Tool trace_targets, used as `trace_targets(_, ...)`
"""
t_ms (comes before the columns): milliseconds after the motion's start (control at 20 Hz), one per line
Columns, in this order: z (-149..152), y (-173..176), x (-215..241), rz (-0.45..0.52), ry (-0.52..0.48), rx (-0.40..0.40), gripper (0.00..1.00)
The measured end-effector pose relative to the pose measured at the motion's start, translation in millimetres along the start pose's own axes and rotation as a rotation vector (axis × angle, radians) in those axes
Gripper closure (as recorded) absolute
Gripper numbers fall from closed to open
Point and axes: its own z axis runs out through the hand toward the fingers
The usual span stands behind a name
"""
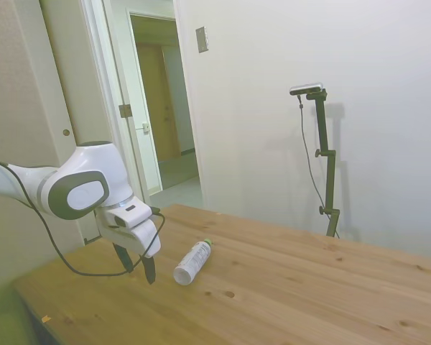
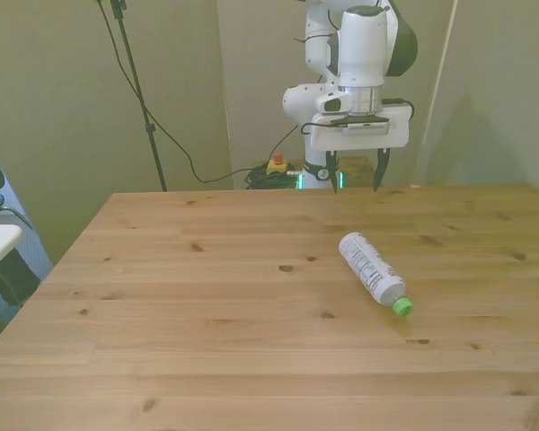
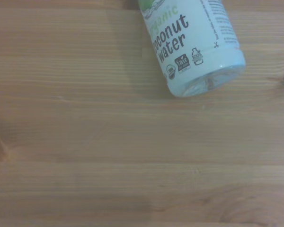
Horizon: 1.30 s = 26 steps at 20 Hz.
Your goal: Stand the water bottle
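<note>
You had the water bottle [image 2: 371, 271] lying flat on its side on the wooden tabletop [image 2: 207, 314], toward the front view's right, with its green cap [image 2: 402, 307] aimed at the near edge and its base turned back toward the arm. The pincer [image 2: 356, 175] hung above the tabletop just behind that base, apart from the bottle, fingers spread wide and holding nothing. From the wrist camera you saw the bottle's clear base and white label [image 3: 189, 38], printed "coconut water", resting on the wood grain.
</note>
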Motion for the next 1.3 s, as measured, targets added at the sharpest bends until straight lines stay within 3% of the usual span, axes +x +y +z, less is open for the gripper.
trace_targets(450, 2.0, -12.9, 26.8, 0.001, 0.101, 0.026, 0.00)
trace_targets(750, 1.8, -71.5, 69.3, 0.000, 0.174, 0.019, 0.00)
trace_targets(1300, 40.0, -172.3, 136.6, 0.039, 0.211, 0.048, 0.00)
